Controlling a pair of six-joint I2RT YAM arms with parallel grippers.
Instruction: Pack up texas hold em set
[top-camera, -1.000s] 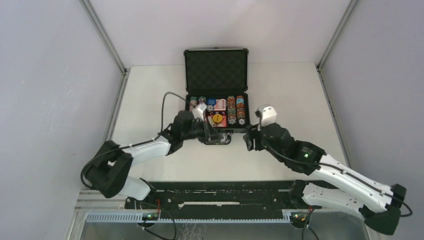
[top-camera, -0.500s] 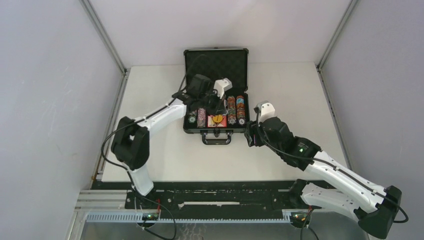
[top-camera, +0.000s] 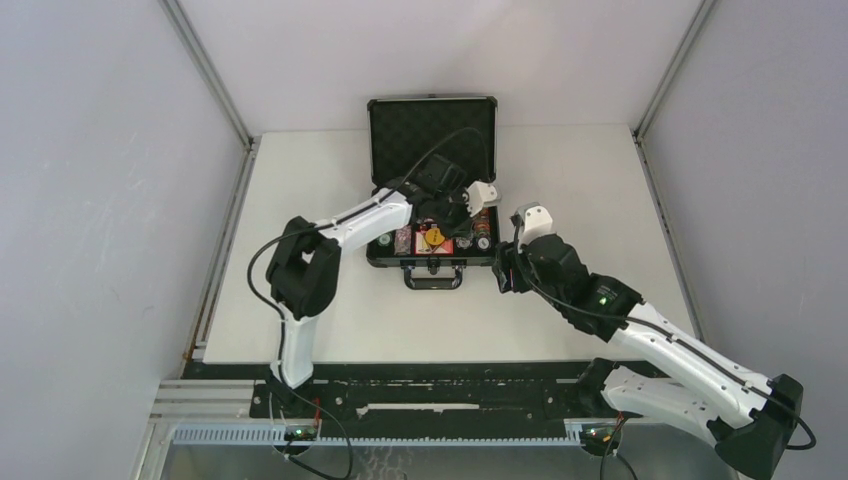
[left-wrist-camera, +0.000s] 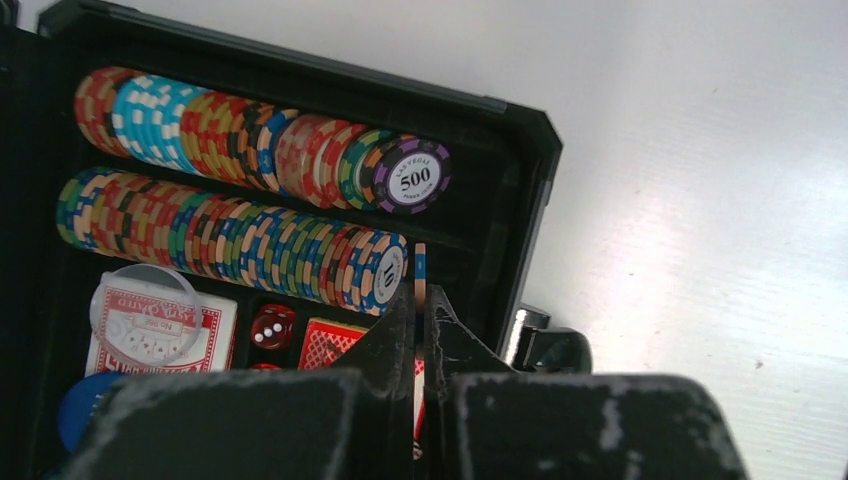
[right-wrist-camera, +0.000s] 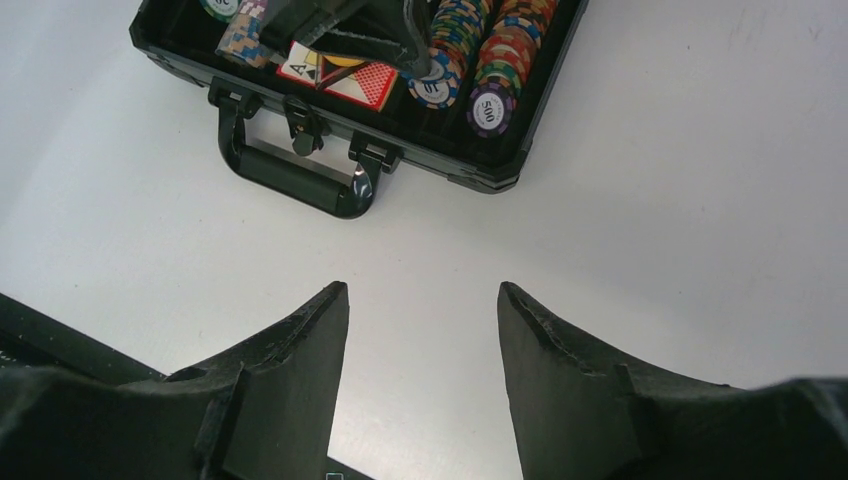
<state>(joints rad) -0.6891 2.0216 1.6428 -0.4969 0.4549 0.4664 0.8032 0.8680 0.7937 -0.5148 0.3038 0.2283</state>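
Gripping one poker chip (left-wrist-camera: 420, 262) edge-on, your left gripper (left-wrist-camera: 420, 300) hangs over the open briefcase (top-camera: 432, 135); your right gripper (right-wrist-camera: 422, 292), jaws spread and empty, sits at its four o'clock.

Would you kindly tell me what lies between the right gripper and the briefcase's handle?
Only bare white table, as the right wrist view shows; the open right gripper hangs short of the handle.
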